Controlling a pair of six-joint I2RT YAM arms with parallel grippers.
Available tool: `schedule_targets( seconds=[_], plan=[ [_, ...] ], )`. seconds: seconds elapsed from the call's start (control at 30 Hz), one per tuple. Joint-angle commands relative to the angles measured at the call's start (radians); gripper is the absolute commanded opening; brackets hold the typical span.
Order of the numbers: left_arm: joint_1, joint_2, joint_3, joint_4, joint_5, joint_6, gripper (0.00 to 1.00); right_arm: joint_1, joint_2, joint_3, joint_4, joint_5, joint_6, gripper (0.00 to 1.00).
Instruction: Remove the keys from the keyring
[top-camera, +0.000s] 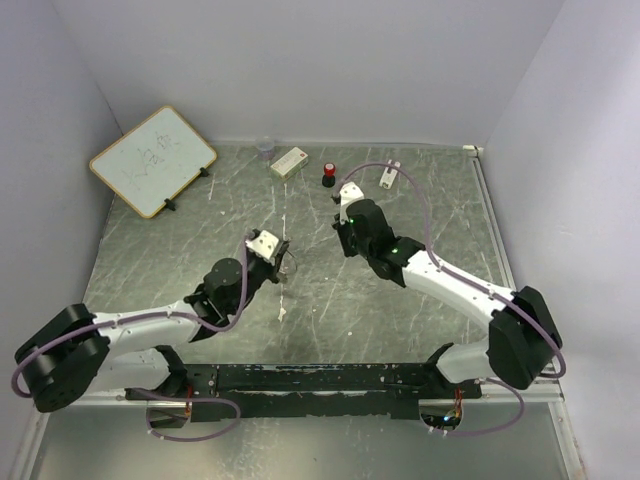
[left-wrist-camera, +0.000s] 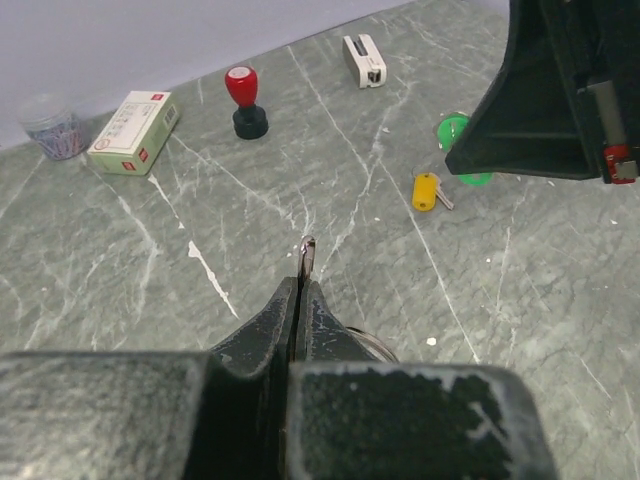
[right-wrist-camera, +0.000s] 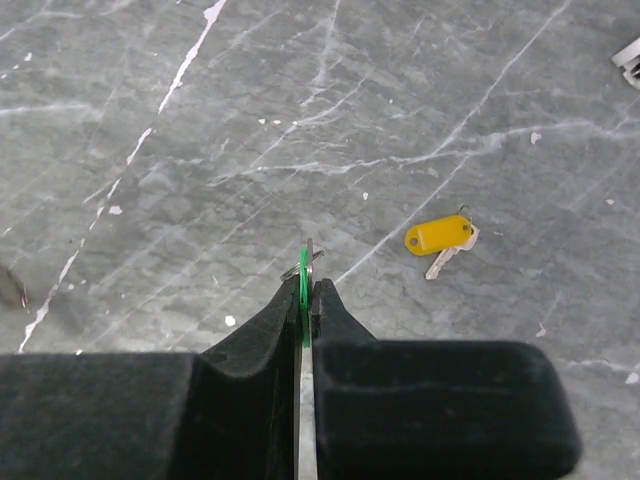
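Observation:
My left gripper (left-wrist-camera: 300, 285) is shut on the thin silvery keyring (left-wrist-camera: 308, 250). Its edge sticks out past the fingertips, and an arc shows beside the right finger. In the top view this gripper (top-camera: 283, 258) is at the table's middle. My right gripper (right-wrist-camera: 306, 290) is shut on the green-headed key (right-wrist-camera: 303, 280), held edge-on above the table. In the top view the right gripper (top-camera: 345, 225) is right of the left one, apart from it. The yellow-headed key (right-wrist-camera: 440, 237) lies loose on the table, also seen in the left wrist view (left-wrist-camera: 427, 192), below the green key (left-wrist-camera: 453, 130).
At the back stand a tilted whiteboard (top-camera: 152, 160), a small clear cup (top-camera: 265, 149), a white-green box (top-camera: 289, 162), a red-capped black knob (top-camera: 329, 176) and a white rectangular block (top-camera: 389, 177). Walls close the table on three sides.

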Motion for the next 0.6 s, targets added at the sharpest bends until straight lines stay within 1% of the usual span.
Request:
schedule_targets(
  seconds=[0.0,0.1,0.27,0.57],
  plan=[
    [0.071,0.083,0.056,0.075,0.13,-0.055,0.07,-0.056,0.06,-0.012,0.123,-0.108,0.031,0.0],
    [0.121,0.171,0.064,0.104,0.17,-0.077,0.07,-0.083,0.119,-0.008,0.158,-0.149,0.038,0.0],
    [0.165,0.298,0.071,0.182,0.202,-0.08,0.07,-0.1,0.218,0.015,0.205,-0.169,0.038,0.0],
    [0.213,0.463,0.108,0.264,0.184,-0.035,0.07,-0.117,0.383,0.052,0.29,-0.145,0.027,0.0]
  ],
)
